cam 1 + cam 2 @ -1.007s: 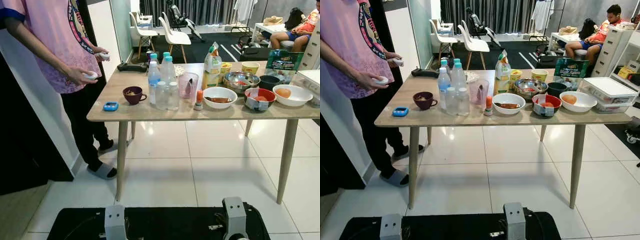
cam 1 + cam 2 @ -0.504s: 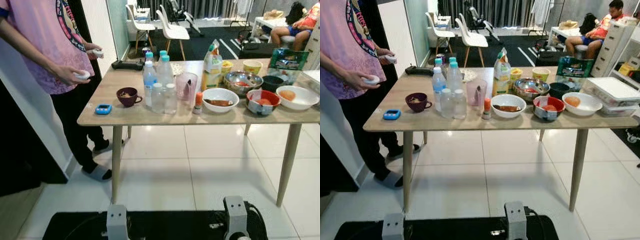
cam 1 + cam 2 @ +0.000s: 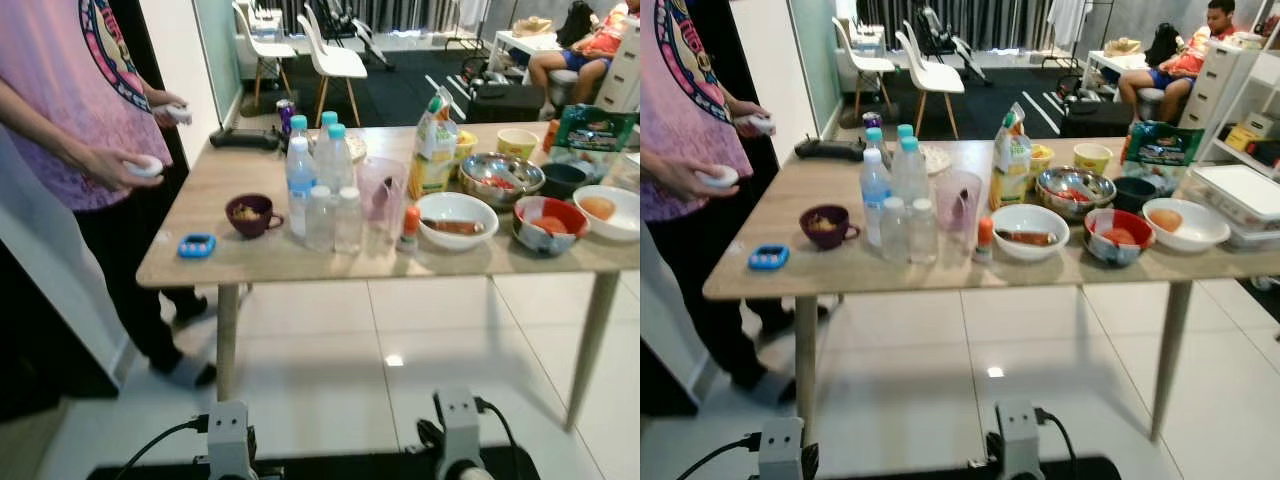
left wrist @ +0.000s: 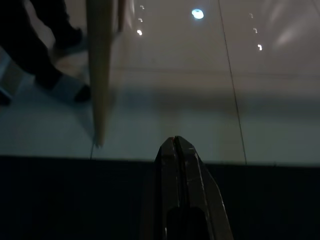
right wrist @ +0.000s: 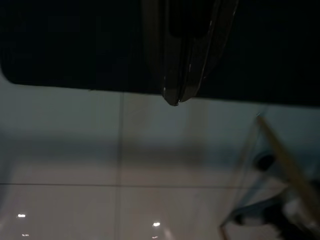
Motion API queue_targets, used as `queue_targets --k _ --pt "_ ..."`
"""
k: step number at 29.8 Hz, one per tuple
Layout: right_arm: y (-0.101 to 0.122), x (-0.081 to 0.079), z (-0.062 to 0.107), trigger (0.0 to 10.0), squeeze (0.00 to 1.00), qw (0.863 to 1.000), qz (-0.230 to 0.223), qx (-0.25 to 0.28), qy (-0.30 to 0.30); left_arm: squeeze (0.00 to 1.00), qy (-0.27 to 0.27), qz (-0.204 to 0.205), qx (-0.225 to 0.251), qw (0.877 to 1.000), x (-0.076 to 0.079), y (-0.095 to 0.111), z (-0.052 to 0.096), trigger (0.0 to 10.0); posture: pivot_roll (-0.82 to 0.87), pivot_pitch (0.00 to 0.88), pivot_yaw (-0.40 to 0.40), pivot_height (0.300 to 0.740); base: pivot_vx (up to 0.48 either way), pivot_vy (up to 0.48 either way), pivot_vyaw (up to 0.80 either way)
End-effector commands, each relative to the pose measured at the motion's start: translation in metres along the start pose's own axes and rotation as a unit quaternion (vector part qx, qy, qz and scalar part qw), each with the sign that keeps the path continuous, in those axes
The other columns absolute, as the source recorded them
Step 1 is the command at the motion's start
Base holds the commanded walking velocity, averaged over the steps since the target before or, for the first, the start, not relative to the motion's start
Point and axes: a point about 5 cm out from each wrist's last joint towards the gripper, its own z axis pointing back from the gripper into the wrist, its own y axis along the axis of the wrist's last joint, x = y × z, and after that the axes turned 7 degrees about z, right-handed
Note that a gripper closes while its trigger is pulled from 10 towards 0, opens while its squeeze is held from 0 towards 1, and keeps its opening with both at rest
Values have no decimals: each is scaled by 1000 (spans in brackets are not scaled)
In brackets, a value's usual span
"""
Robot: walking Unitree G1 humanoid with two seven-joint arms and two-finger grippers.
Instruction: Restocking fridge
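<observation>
A wooden table (image 3: 212,190) stands before me with food and drinks on it. Three tall water bottles (image 3: 300,172) with blue caps and two small clear bottles (image 3: 321,217) stand near a pink jug (image 3: 380,188) and a carton (image 3: 434,150). To their right are a white bowl (image 3: 457,216), a steel bowl (image 3: 500,176), a red bowl (image 3: 548,221) and a small orange-capped bottle (image 3: 410,228). My left gripper (image 4: 175,143) hangs shut low over the floor by a table leg. My right gripper (image 5: 174,100) also hangs shut above the tiles.
A person in a pink shirt (image 3: 60,110) stands at the table's left end holding white controllers. A maroon cup (image 3: 248,213), a blue gadget (image 3: 197,244) and a black remote (image 3: 243,139) lie on the table's left part. White chairs (image 3: 328,60) and a seated person (image 3: 1196,52) are behind.
The whole picture has shifted and the table looms larger, so the camera has come nearer. Things on the table kept their places. Both arms still hang low.
</observation>
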Motion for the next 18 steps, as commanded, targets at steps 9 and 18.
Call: queue_targets --k 9,18 --pt "-2 -6 0 10000 0 1000 -5 -5 5 0 7 0 -21 1000 -4 -11 6 10000 35 84 10 740 347 0 0" --pt "-1 -6 -1 10000 0 1000 -6 -4 6 0 8 0 -21 1000 -5 -10 5 10000 40 84 9 740 339 0 0"
